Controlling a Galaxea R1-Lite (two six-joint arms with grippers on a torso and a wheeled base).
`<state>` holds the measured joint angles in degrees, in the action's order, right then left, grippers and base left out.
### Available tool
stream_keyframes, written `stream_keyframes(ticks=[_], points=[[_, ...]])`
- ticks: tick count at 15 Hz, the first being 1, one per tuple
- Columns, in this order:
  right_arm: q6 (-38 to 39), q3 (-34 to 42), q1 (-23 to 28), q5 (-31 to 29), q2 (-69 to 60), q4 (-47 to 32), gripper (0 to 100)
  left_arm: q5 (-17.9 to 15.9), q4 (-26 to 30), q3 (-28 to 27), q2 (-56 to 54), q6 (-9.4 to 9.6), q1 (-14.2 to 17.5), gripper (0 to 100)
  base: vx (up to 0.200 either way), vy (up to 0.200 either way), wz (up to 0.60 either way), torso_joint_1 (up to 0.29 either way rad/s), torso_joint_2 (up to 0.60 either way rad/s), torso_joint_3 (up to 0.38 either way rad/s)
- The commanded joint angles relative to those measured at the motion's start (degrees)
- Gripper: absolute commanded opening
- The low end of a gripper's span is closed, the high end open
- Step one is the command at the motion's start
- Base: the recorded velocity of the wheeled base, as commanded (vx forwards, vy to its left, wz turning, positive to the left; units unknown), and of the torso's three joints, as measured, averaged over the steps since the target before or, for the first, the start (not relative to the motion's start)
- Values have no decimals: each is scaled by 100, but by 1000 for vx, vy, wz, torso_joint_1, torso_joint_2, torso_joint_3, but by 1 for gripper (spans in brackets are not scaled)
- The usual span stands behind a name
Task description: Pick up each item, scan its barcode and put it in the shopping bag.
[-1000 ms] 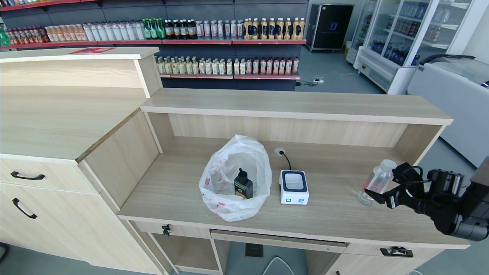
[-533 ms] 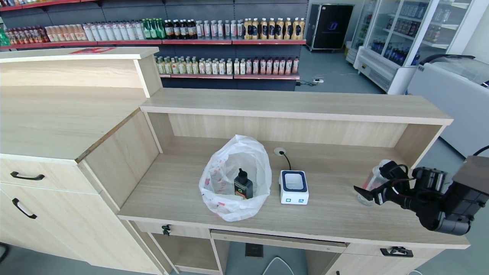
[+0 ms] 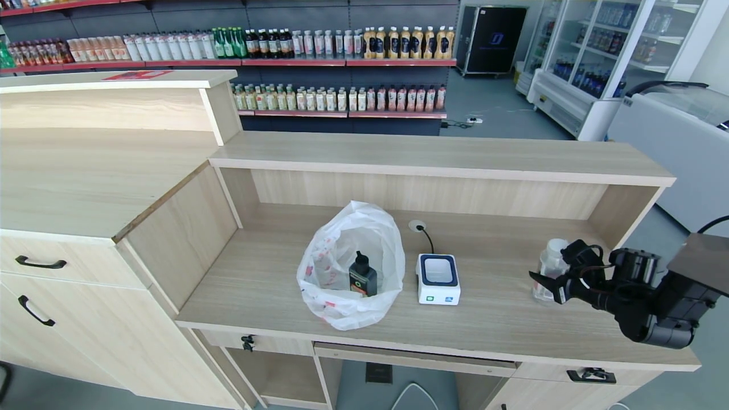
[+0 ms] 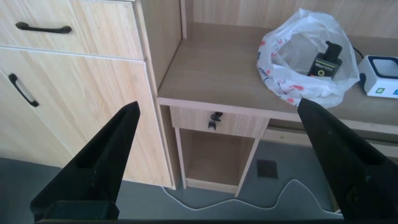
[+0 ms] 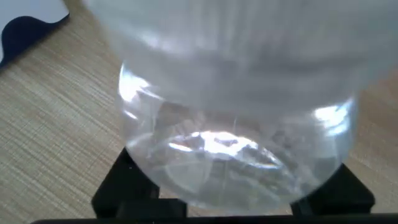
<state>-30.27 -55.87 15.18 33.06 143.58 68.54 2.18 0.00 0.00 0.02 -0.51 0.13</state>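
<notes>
Bright even light, soft shadows, glare on bottle [image 5: 236, 124], bowed edges.

Nothing here is legible to you. The dark bottle [image 3: 363, 275] in the shopping bag [image 3: 319, 267] carries a label with a yellow ring. The bag shows red print, and the scanner [image 3: 438, 278] to its right has two small coloured squares. A red sign [image 3: 139, 74] lies far left.

Upright at right gripper [image 3: 554, 271]: clear plastic bottle [image 3: 549, 266], white-capped; white scanner [image 3: 438, 279] well apart to gripper's left; open shopping bag [image 3: 327, 267] beyond, black bottle [image 3: 363, 277] upright inside.
</notes>
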Motion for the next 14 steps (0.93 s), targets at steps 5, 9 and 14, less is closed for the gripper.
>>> stream_keyframes(ticks=[5,9,14], points=[[118,-29,82,-10,3,2,0,10,0,0,-2,-2,4,100,0,0,0,0,0,0],[478,-82,126,-10,-137,-68,0,2,0,0,-2,-2,4,100,0,0,0,0,0,0],[2192,463,-68,34,-2009,-1079,0,2,0,0,-2,-2,4,100,0,0,0,0,0,0]])
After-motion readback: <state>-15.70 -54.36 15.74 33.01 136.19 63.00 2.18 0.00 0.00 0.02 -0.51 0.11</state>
